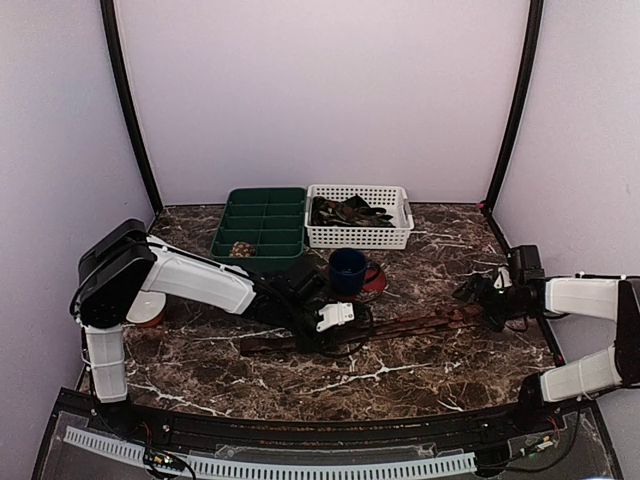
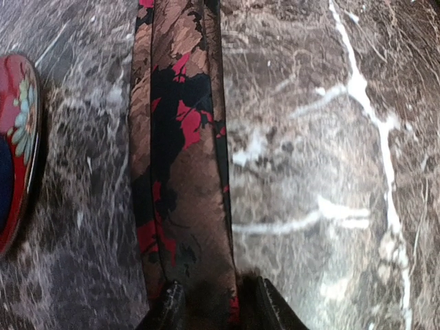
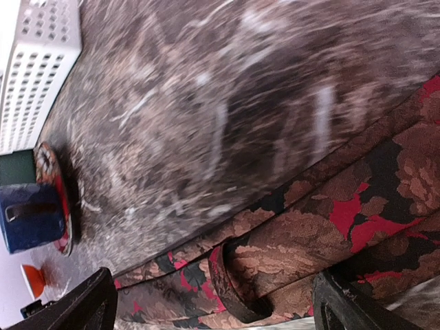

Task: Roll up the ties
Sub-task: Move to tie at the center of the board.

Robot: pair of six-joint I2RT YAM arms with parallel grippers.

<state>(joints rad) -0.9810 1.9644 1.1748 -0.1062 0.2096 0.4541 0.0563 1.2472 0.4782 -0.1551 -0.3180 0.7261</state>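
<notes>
I have the left jaws part open over the tie's left stretch, not gripping it. The tie is lying flat across the surface [image 1: 400,385], running left to right, just near of the blue mug [image 1: 347,270]. The right jaws are standing wide, straddling its broad right end.

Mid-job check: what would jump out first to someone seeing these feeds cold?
A red-and-brown patterned tie lies stretched across the middle of the table, running from the left gripper to the open right gripper. Behind it stands a blue mug on a red saucer, and farther back a white basket holding more ties.
</notes>
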